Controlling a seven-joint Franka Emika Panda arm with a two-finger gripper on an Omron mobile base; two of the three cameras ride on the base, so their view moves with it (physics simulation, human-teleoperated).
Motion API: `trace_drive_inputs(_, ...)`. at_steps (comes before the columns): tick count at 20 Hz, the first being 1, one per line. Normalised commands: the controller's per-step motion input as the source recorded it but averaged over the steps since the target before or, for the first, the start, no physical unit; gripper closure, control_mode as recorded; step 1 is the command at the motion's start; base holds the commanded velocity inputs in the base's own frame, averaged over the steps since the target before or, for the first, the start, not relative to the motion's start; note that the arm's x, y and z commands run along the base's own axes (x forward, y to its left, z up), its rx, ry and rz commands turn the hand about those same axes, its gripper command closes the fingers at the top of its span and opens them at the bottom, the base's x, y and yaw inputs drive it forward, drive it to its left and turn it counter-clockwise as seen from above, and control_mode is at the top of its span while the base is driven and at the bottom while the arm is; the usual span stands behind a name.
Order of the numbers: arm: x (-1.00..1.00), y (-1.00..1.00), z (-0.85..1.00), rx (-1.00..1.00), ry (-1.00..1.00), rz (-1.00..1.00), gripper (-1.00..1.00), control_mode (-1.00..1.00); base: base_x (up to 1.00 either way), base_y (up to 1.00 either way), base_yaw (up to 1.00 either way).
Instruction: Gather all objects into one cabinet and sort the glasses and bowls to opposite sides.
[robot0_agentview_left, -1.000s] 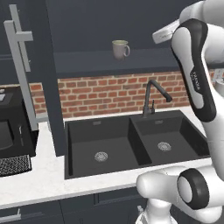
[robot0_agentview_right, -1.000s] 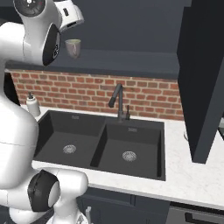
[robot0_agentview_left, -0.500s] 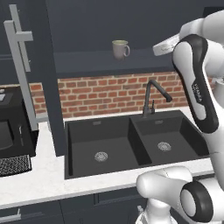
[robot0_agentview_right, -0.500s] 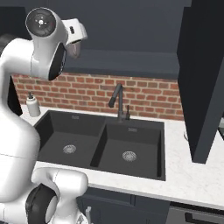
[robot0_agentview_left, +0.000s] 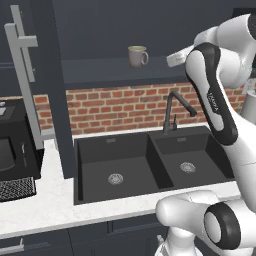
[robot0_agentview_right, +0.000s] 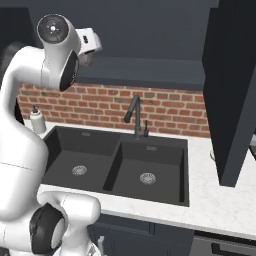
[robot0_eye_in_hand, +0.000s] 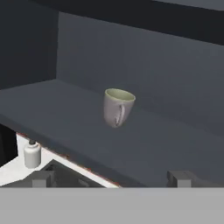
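The pale grey-beige mug (robot0_eye_in_hand: 118, 108) stood upright on the dark shelf (robot0_eye_in_hand: 78, 127) of the open slate-grey cabinet (robot0_agentview_left: 150, 30), a little back from the shelf's front edge, its loop handle turned toward the hand camera. In the hand view it sat just above centre, with the tool's two finger tips (robot0_eye_in_hand: 42, 178) rising far apart at about 7 and 5 o'clock along the bottom; the tool (robot0_eye_in_hand: 111, 179) was spread wide and held nothing, well short of the mug. From the left base view the mug (robot0_agentview_left: 137, 55) was at roughly 12 o'clock, and the white arm's hand (robot0_agentview_left: 180, 58) hung level with it, off to its 3 o'clock side and apart from it. The cabinet's tall door (robot0_agentview_left: 47, 90) stood swung open at 9 o'clock, its silver bar handle (robot0_agentview_left: 25, 85) facing the camera. Below, a brick backsplash (robot0_agentview_left: 120, 107) ran behind a black double sink (robot0_agentview_left: 145, 167) with a dark faucet (robot0_agentview_left: 175, 110), set in a pale marbled counter (robot0_agentview_left: 55, 205). A small white bottle (robot0_agentview_right: 37, 120) stood on the counter at the sink's far left corner in the right base view, and a black appliance (robot0_agentview_left: 12, 145) sat at 9 o'clock in the left one.
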Motion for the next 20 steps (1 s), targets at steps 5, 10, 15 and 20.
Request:
trace_drive_inputs(5,0.42,0.0,-0.01,-0.06,0.27,0.0,-1.0,-1.0,0.0,0.0,0.0)
trace_drive_inputs(10,0.08,0.0,0.01,0.0,0.05,0.0,-1.0,-1.0,0.0,0.0,0.0)
trace_drive_inputs(15,0.3,0.09,-0.07,0.1,0.0,0.0,-1.0,-1.0,0.0,0.0,0.0)
trace_drive_inputs(20,0.26,0.05,-0.26,0.15,-0.01,0.0,-1.0,-1.0,0.0,0.0,0.0)
